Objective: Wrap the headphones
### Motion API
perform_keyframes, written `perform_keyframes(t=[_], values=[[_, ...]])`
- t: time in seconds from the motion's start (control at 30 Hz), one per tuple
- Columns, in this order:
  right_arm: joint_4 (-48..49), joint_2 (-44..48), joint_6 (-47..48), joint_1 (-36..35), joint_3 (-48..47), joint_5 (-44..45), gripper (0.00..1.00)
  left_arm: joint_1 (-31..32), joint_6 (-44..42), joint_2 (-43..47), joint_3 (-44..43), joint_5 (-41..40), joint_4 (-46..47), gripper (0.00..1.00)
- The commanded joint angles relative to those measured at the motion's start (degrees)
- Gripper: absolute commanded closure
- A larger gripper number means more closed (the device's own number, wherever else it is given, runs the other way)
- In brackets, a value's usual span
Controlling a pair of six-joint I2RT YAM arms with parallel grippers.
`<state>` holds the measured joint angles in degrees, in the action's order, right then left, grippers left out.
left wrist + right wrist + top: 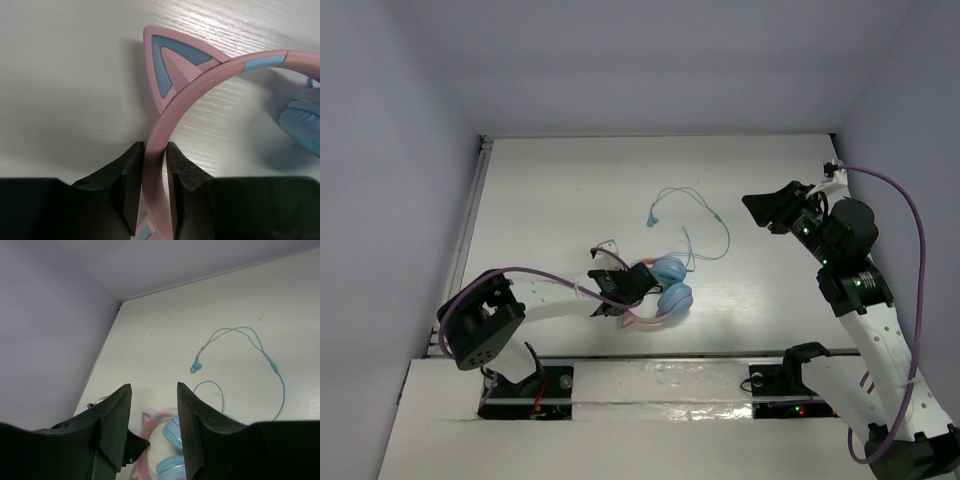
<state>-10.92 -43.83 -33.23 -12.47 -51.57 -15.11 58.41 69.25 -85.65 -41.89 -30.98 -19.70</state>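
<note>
The headphones (665,290) lie on the white table near its middle: a pink cat-ear headband (200,82) and two light-blue ear cups (672,284). A thin light-blue cable (705,215) lies loose in a loop behind them, with two small earbuds at the far left of the loop (195,367). My left gripper (155,150) is shut on the pink headband just below one cat ear. My right gripper (154,390) is open and empty, held above the table at the right, well clear of the cable. The headphones also show in the right wrist view (165,440).
White walls enclose the table on three sides. A thick purple robot cable (915,260) arcs beside the right arm, and another runs along the left arm (510,275). The table's raised left edge (470,230) runs along the wall.
</note>
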Motion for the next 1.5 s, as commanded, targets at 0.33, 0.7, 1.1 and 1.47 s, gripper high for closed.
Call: perform_keyframes(t=[0.33,0.7,1.1,1.47], values=[[3.8,0.0,0.5,-0.4,-0.1,-1.3,0.54,0.2,-4.7,7.8,-1.6,-8.5,-6.9,1.00],[19.4,-11.0,0.3,-5.5,-1.9,-13.2,1.00,-18.4,-50.7,23.9,-27.6,7.7,-9.4,1.00],[27.7,-24.9,13.4,-6.0,-4.8,-25.4,0.23,-30.5,-58.9,19.4,-52.8,25.2,-14.4,1.00],[27.6,-32.4,16.9,-7.8,-3.4,-31.3,0.25,-36.5,-56.0,10.9,-69.7,38.8,-12.1,1.00]])
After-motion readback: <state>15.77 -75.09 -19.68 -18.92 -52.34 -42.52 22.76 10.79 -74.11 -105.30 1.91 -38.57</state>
